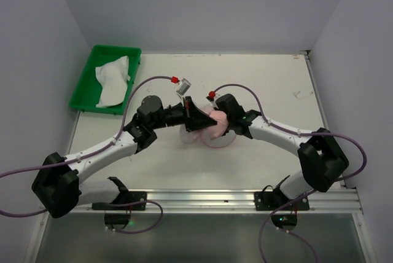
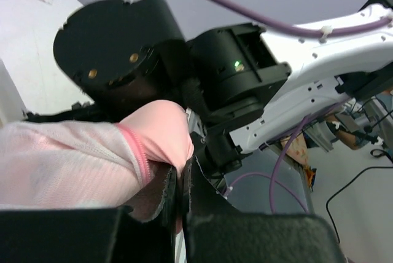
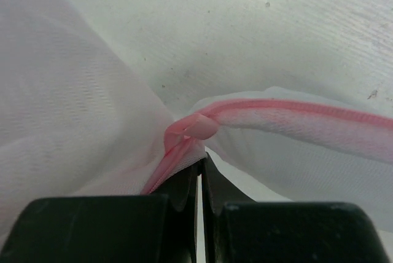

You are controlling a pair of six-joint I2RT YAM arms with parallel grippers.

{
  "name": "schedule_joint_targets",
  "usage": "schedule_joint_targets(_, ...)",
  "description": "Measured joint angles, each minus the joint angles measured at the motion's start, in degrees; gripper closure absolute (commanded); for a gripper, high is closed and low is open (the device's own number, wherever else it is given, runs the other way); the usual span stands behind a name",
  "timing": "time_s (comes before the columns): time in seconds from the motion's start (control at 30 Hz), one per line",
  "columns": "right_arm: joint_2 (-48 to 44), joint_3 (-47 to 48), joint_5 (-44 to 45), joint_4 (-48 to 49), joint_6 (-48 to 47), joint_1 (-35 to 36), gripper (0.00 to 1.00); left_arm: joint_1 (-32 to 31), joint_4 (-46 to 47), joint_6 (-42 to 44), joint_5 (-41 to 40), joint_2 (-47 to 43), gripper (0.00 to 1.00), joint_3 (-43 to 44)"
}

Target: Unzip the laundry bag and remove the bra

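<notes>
- The left jaws are pressed together, pinching a fold of the bra. In the left wrist view only a thin slit shows between their black fingers [image 2: 258, 235], and smooth pink fabric is caught in it.
- The pink zip trim [image 2: 139, 154] runs down the mesh to just left of the left jaws' tips.
- The smooth pink fabric [image 2: 164, 129] bulges right above the left jaws, against the zip trim. Whether it lies inside the mesh or has pushed out of it, I cannot tell.
- The right jaws are also pressed together, nipping the zip trim where it bunches into a small pink knot just past their tips. Their fingers [image 3: 276, 229] are almost touching.
- From that knot, one length of trim runs away to the right of the right jaws. White mesh balloons to their left.
- Seen from above, the bag sits between the two sets of jaws, which meet tip to tip from opposite sides. It rests on the worktop [image 1: 258, 85], with pink showing through the mesh.
- A green tray [image 1: 83, 98] holding a white cloth [image 1: 114, 80] lies well apart from both jaws, out beyond the left ones.
</notes>
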Motion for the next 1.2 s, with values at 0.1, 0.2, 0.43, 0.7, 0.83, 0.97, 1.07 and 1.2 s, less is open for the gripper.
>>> schedule_joint_targets(0.1,1.16,-0.02,-1.09,0.42,0.2,0.0,1.0,0.33,-1.6,-0.46,-1.92,-0.9,1.0,1.6)
schedule_joint_targets(0.2,1.4,-0.15,-1.14,1.38,0.39,0.0,1.0,1.14,-4.92,-0.5,-5.16,-3.78,1.0,2.05)
schedule_joint_targets(0.43,0.83,0.57,-1.09,1.7,0.57,0.15,1.0,2.05,-14.08,1.62,-18.73,-12.81,1.0,2.23)
schedule_joint_targets(0.7,-0.68,6.14,-1.38,-3.39,0.74,0.13,1.0,2.05,-6.32,-2.82,-27.63,-15.1,1.0,-2.69)
schedule_joint_targets(0.83,-1.29,6.95,-2.62,-5.25,1.75,0.09,1.0,1.92,-1.51,-5.49,-28.81,-12.92,1.0,-6.01)
schedule_joint_targets(0.97,-4.09,6.78,-1.62,-6.95,2.16,0.04,1.0,1.88,-4.33,-4.9,-34.14,-13.84,1.0,-6.27)
schedule_joint_targets(1.07,-7.43,6.51,2.08,-8.31,2.19,0.07,1.0,1.88,-8.44,-3.67,-38.66,-15.21,1.0,-6.14)
schedule_joint_targets(1.2,-9.7,6.51,7.61,-11.02,2.21,0.04,1.0,1.88,-14.93,-2.29,-43.17,-14.88,1.0,-4.68)
